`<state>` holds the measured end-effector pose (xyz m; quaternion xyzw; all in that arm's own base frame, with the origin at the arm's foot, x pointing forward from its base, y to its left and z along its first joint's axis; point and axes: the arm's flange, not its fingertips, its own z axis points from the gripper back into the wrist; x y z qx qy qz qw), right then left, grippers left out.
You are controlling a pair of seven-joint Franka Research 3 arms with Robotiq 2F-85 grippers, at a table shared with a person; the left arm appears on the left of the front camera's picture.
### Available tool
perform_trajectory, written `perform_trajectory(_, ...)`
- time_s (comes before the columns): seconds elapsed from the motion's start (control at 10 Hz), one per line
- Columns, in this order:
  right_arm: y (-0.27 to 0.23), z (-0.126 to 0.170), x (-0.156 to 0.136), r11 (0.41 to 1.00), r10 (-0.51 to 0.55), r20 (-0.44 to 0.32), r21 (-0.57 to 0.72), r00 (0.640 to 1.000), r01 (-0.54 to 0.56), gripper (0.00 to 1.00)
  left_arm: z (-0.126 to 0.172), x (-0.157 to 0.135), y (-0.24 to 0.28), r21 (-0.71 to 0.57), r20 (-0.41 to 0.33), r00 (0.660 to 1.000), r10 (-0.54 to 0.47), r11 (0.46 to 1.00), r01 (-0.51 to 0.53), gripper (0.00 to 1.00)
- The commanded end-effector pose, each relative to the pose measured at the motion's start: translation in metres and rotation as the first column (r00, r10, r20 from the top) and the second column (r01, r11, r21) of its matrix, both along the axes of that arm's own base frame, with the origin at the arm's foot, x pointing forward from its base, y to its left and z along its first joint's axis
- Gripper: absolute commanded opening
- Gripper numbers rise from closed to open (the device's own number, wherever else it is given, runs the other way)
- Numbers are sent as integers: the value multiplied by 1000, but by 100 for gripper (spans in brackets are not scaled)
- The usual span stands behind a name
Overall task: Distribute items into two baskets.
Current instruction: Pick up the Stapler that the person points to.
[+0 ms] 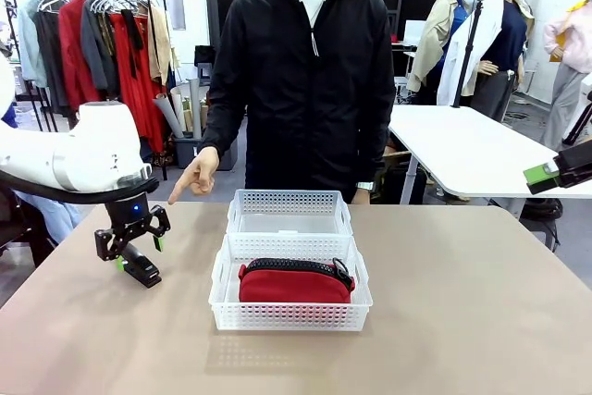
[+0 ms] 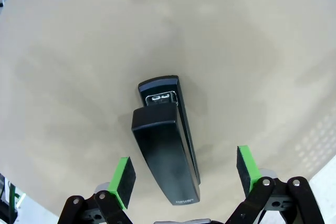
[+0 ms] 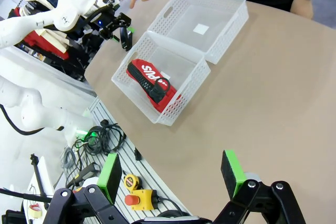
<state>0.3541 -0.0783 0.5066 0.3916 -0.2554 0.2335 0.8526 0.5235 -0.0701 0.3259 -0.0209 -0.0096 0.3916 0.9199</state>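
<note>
Beige table (image 1: 462, 321), clothes rack (image 1: 92, 43) behind

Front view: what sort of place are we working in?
Probably a robot lab or test workshop: a clothes rack behind the person, a second white table beyond, cables and a red stop button beside our table.

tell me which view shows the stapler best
Left wrist view: the stapler lies large and whole. Front view shows it small under the left gripper; right wrist view, too far to make out.

Front and right wrist views share baskets (image 1: 289, 317).
</note>
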Motion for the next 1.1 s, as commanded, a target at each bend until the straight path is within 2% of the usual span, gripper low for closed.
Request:
perform_trajectory(0.0, 1, 1, 3, 1000, 4, 23, 25, 1000, -5, 100, -2, -4, -2, 16, 40, 999, 31, 999, -31, 100)
perform_trajectory(0.2, 1, 1, 3, 1000, 4, 23, 25, 1000, -5, 100, -2, -4, -1, 15, 27, 999, 18, 1000, -18, 100)
perform_trajectory(0.4, 1, 1, 3, 1000, 4, 23, 25, 1000, -5, 100, -5, -5, 1, 14, 11, 1000, 14, 1000, -14, 90)
perform_trajectory(0.8, 1, 1, 3, 1000, 4, 23, 25, 1000, -5, 100, -14, -7, 4, 19, -25, 1000, 1, 1000, 0, 57)
perform_trajectory(1.0, 1, 1, 3, 1000, 4, 23, 25, 1000, -5, 100, -13, -7, 5, 20, -20, 1000, -12, 1000, 13, 35)
